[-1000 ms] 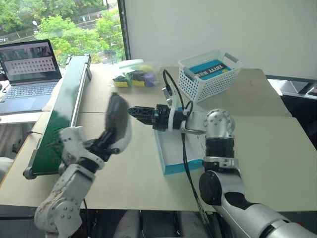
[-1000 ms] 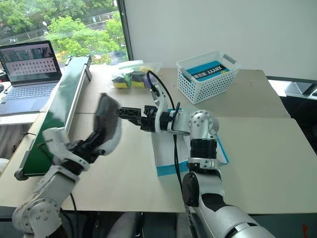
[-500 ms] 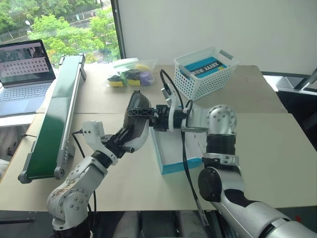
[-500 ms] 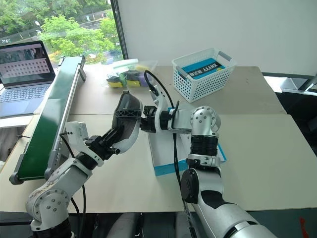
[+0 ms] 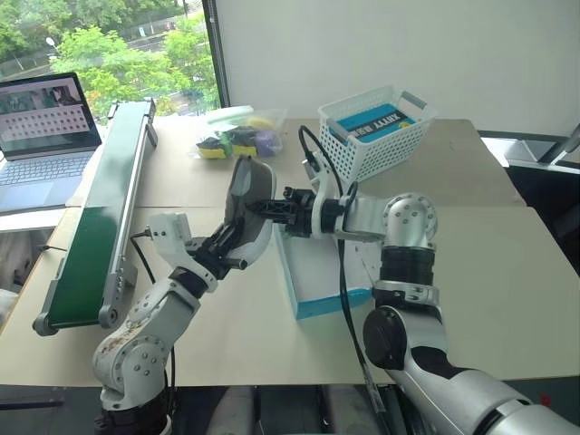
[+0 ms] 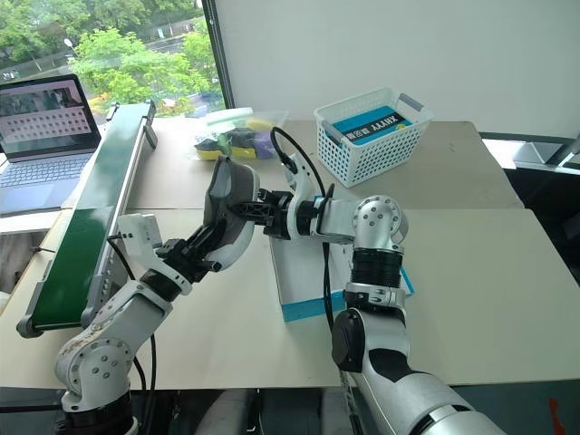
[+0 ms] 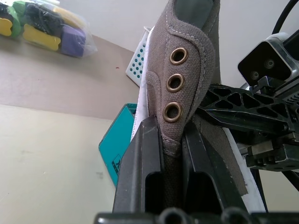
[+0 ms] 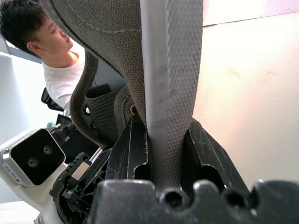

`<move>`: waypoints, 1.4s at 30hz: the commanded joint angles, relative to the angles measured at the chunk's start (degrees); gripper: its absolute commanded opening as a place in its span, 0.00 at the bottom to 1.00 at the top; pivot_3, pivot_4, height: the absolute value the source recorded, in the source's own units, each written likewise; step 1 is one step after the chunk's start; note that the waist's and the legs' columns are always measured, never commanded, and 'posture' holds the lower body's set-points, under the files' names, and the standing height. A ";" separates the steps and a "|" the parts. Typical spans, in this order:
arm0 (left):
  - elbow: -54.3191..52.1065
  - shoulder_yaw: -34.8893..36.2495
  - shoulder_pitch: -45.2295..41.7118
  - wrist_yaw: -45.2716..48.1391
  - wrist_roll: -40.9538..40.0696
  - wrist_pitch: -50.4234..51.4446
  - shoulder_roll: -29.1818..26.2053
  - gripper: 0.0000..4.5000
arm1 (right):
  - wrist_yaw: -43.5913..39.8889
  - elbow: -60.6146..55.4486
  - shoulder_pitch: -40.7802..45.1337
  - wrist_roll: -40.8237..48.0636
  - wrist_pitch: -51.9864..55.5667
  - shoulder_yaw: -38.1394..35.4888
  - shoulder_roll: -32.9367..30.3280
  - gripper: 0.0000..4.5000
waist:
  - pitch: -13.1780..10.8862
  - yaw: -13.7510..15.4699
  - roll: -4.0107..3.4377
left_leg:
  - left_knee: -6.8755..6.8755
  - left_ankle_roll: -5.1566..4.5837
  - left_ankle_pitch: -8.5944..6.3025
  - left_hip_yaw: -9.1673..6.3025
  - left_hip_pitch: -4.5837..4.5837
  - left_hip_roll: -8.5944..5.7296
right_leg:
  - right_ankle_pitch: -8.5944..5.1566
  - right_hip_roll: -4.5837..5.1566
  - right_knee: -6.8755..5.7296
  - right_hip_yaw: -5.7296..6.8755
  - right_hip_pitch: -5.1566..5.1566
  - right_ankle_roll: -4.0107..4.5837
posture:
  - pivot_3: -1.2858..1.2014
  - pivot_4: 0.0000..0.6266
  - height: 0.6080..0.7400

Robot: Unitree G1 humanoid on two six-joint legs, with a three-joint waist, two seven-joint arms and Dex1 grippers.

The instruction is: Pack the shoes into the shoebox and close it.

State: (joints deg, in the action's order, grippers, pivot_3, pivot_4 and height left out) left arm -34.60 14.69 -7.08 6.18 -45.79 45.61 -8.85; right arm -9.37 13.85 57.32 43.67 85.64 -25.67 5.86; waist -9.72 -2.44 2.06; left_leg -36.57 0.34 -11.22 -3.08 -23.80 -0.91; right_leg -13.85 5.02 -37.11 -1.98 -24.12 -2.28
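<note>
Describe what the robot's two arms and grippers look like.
Both arms are silvery-white jointed tubes with rounded housings and black bands at the joints. A black cable loops along the right arm. The left gripper and right gripper each have two black fingers, the right one's with an open triangular lattice.

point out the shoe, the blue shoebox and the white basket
shoe (image 5: pixel 246 201), left eye view, on the grey upper near the opening
shoebox (image 5: pixel 332 304), left eye view, on its blue front wall
white basket (image 6: pixel 373 145), right eye view, on its lattice side wall
</note>
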 commanded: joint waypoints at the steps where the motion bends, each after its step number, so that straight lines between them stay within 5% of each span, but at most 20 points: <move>1: 1.67 0.76 0.62 -2.33 4.20 -1.94 -2.26 0.00 | 0.25 -5.24 -1.31 4.80 -1.09 -1.75 5.85 0.09 | 0.00 -0.01 0.00 | 0.00 0.00 0.00 0.00 0.00 0.00 | 0.00 0.00 0.00 0.00 0.00 0.00 | 0.52 0.24 0.88; 8: -1.32 -4.15 1.75 1.12 7.21 -3.22 -7.74 0.58 | 7.81 -5.74 -0.14 5.99 -7.18 -5.67 6.81 0.09 | 0.00 0.00 -0.01 | 0.00 0.00 0.00 0.00 0.00 0.00 | 0.00 -0.02 -0.01 -0.01 -0.01 0.00 | 0.52 0.24 0.88; 15: -5.05 -4.53 2.38 5.84 3.79 -2.58 -12.31 0.58 | 11.36 -0.77 4.59 5.43 -15.52 -7.35 0.20 0.09 | -0.03 -0.21 -0.05 | 0.00 0.00 0.00 0.02 -0.02 0.00 | 0.00 -0.02 0.01 -0.03 -0.04 -0.01 | 0.52 0.24 0.88; 23: -9.11 -4.83 7.73 15.05 3.30 -3.17 -21.93 0.58 | -1.44 6.05 11.97 -1.36 -11.67 7.71 -18.93 0.09 | -0.12 0.10 -0.19 | 0.01 -0.01 0.00 0.06 -0.05 0.03 | -0.01 -0.04 0.07 -0.04 -0.05 -0.01 | 0.52 0.24 0.88; 28: -5.33 -3.18 9.41 22.96 5.15 -6.66 -27.91 0.58 | -16.74 14.46 16.95 -10.12 -9.80 28.66 -31.28 0.09 | -0.14 -0.07 -0.23 | 0.03 -0.03 -0.01 0.10 -0.02 0.03 | -0.03 -0.05 0.11 -0.04 -0.03 -0.01 | 0.52 0.24 0.88; 32: -3.79 -4.82 8.53 24.99 6.87 -8.68 -28.20 0.58 | -26.16 18.33 18.00 -14.93 -10.41 40.06 -33.74 0.09 | -0.15 -0.39 -0.24 | 0.05 -0.06 -0.03 0.14 -0.02 0.05 | -0.04 -0.05 0.12 -0.09 -0.05 0.00 | 0.52 0.24 0.88; 42: -4.42 -8.02 7.68 23.92 8.83 -9.33 -25.46 0.58 | -34.98 27.67 15.97 -26.14 -19.22 50.21 -30.89 0.09 | -0.20 -0.02 -0.30 | 0.03 -0.06 -0.03 0.13 -0.07 0.06 | -0.02 -0.04 0.05 -0.11 -0.13 -0.02 | 0.52 0.24 0.88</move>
State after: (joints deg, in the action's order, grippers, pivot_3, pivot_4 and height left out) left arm -37.32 6.40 0.91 30.31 -37.14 37.45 -34.40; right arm -43.02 40.61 72.81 20.14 69.59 24.24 -25.13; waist -9.91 -2.46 1.75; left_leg -36.54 0.27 -11.25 -2.95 -23.87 -0.85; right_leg -13.88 4.98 -37.06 -2.09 -24.25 -2.30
